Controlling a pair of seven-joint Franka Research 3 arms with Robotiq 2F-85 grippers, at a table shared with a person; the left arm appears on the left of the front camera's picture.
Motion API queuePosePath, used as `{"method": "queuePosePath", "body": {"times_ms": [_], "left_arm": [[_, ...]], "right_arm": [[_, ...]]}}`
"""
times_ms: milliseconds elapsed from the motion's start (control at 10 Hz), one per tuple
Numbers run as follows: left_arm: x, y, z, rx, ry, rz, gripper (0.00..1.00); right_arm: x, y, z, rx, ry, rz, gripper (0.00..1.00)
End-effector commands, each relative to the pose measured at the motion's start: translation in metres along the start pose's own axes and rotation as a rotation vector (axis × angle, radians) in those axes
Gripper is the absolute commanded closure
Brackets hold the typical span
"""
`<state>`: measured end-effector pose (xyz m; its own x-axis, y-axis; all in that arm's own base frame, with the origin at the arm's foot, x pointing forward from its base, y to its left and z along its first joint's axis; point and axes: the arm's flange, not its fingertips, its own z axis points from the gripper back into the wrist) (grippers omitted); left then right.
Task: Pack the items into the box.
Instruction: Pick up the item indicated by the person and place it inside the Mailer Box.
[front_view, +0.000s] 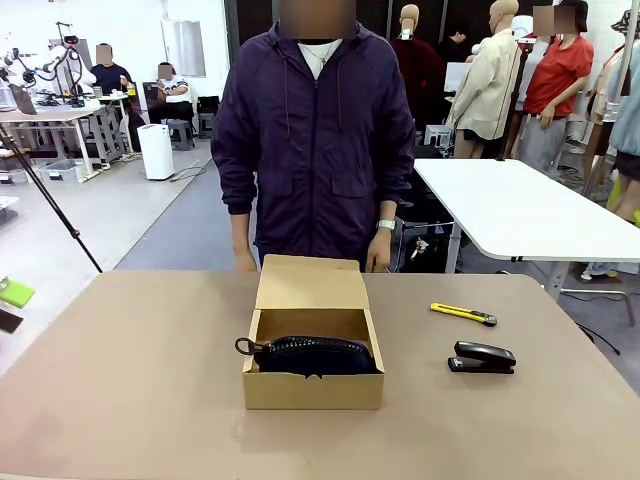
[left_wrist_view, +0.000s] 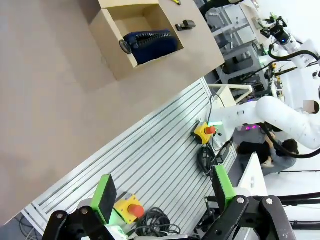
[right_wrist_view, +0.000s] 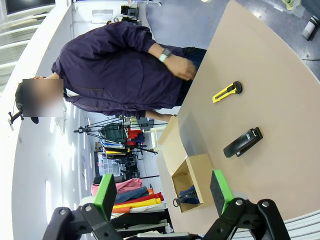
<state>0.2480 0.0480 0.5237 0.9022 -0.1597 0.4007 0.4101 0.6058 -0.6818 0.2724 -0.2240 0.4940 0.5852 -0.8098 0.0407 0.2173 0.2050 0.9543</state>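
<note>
The brown cardboard box stands open mid-table, its flap lid folded back toward the person. Inside lies the dark navy pouch, its ring loop poking over the left wall. Right of the box the yellow utility knife lies on the table, with the black stapler nearer me. In the left wrist view the box with the pouch and the stapler sit far off beyond my open left gripper. My right gripper is open too, above the stapler, knife and box.
A person in a dark purple jacket stands at the table's far edge, hands resting near the box lid. A white table stands behind to the right. The left wrist view shows the aluminium base plate, yellow stop buttons and cables.
</note>
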Motion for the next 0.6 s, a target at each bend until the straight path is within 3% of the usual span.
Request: {"method": "queuePosePath", "body": {"times_ms": [0,500], "left_arm": [[-0.0027,0.0028,0.002,0.001,-0.002,-0.016,0.0],[-0.0027,0.0028,0.002,0.001,-0.002,-0.016,0.0]], "right_arm": [[0.001,0.001,-0.0024,0.029,-0.008,0.012,0.0],[0.001,0.001,-0.0024,0.029,-0.008,0.012,0.0]]}}
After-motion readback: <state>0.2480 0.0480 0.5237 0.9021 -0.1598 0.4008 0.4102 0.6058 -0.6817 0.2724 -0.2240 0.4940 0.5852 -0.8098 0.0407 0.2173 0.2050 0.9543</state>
